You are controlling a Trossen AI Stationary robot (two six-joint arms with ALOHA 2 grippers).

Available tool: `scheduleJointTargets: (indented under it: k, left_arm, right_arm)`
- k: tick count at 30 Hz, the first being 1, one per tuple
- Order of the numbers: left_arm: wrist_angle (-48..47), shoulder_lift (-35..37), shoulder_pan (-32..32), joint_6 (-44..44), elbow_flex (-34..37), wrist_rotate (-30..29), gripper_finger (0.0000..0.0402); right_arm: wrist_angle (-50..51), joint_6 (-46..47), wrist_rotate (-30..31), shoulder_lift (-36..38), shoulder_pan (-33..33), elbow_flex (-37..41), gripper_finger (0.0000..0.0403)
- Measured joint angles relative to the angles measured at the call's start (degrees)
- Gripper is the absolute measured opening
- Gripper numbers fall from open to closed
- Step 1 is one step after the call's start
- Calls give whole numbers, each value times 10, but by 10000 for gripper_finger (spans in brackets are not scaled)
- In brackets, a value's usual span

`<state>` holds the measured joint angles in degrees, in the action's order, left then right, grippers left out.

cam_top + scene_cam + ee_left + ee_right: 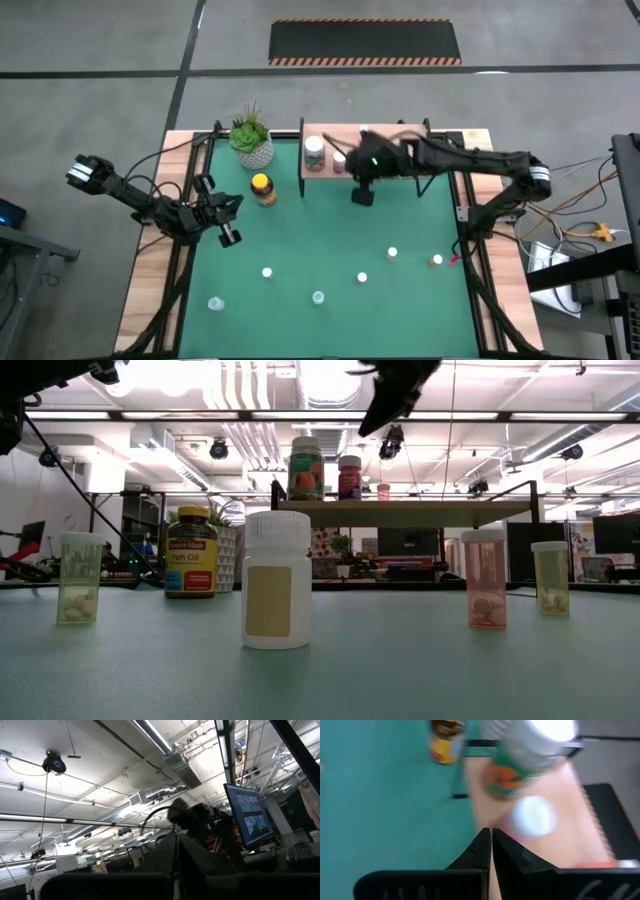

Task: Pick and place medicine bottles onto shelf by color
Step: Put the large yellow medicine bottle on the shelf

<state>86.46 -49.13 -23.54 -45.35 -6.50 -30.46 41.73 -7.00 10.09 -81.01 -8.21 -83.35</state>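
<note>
From above we see only caps and lids: the shelf point(385, 150) stands at the far edge of the green table point(330, 240), with a white-capped bottle point(314, 150) and a small pink one point(340, 163) on it, and six small bottles scattered across the near half. The amber fish-oil jar point(263, 188) stands on the mat just left of the shelf, near the potted plant point(252, 138).

The level view gives us contents instead: a clear greenish vial point(80, 578) and a pink vial point(486, 578) each hold a few pills at the bottom, while the white bottle point(277, 592) is opaque.

The right gripper point(361, 194) hovers at the shelf's front edge, fingers pressed together, holding nothing. The left gripper point(229, 235) waits over the table's left side, also closed and empty.
</note>
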Motion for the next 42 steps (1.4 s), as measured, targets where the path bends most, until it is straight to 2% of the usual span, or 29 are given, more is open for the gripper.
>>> scheduleJointTargets:
  k: [3, 8, 12, 16, 18, 22, 24, 26, 30, 38, 42]
  left_arm:
    - [0, -7, 0, 0, 0, 0, 2]
    - [0, -25, 0, 18, -1, 0, 2]
    - [-1, -46, 0, 119, 0, 0, 2]
    - [-47, -83, 0, 262, 5, -2, 2]
    - [-56, -103, -1, 320, 4, -33, 2]
    - [-111, -124, 0, 405, 1, -167, 4]
    - [-154, -122, 0, 437, 1, -210, 12]
    - [-198, -111, 0, 453, 1, -233, 28]
    - [-294, -86, 1, 466, -1, -322, 74]
    - [-453, -74, 3, 578, 1, -337, 208]
    - [-525, -102, 4, 647, 2, -400, 270]
  right_arm:
    - [-76, 19, 0, 43, 54, 90, 9]
    - [-280, 14, -2, 89, 141, 249, 9]
    - [-411, 0, 0, 99, 187, 341, 9]
    - [-470, -1, 0, 105, 210, 399, 9]
    - [-476, 3, 0, 111, 213, 413, 9]
    - [-485, 9, 0, 116, 213, 434, 9]
    - [-497, 1, 0, 117, 213, 437, 9]
    - [-508, -6, 0, 117, 213, 440, 9]
    - [-511, -20, 0, 116, 213, 443, 9]
    - [-512, -20, 0, 116, 213, 447, 9]
    - [-528, -16, 0, 116, 213, 456, 9]
